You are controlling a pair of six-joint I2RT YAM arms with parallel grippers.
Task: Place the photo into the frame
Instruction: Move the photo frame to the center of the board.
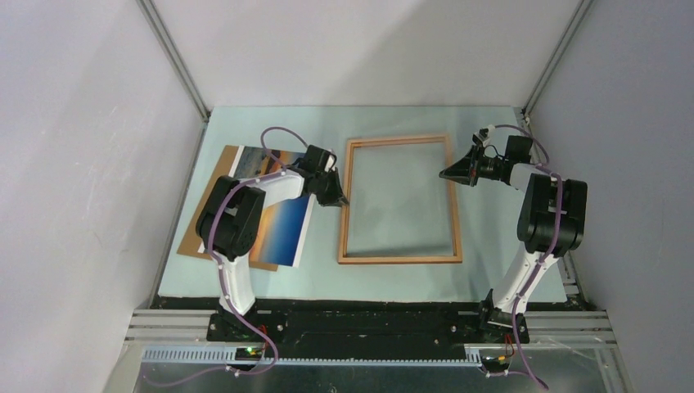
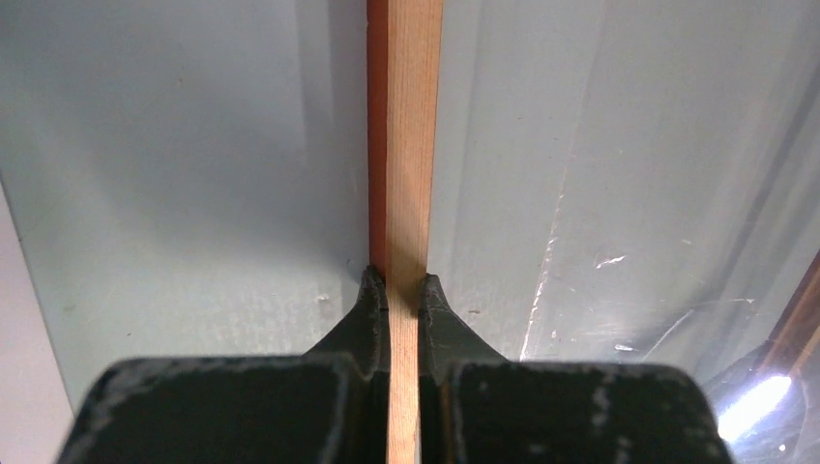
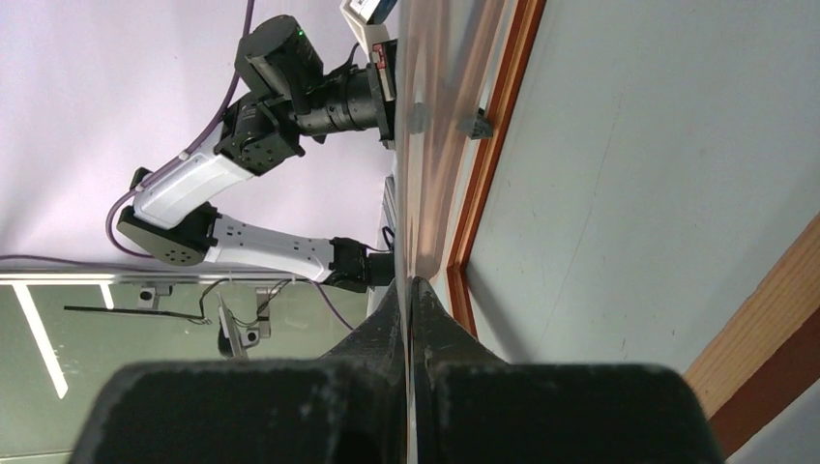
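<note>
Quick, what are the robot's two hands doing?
Left gripper: closed on the frame.
Right gripper: closed, pinching a thin clear pane.

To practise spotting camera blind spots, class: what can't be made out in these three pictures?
Photo: top view, the left arm crosses it and hides its middle.
Board: top view, mostly under the photo; only edges show.
Frame: left wrist view cuts off all but one strip.
Right claw: what its shut tips pinch is edge-on in the right wrist view, too small from the top.
</note>
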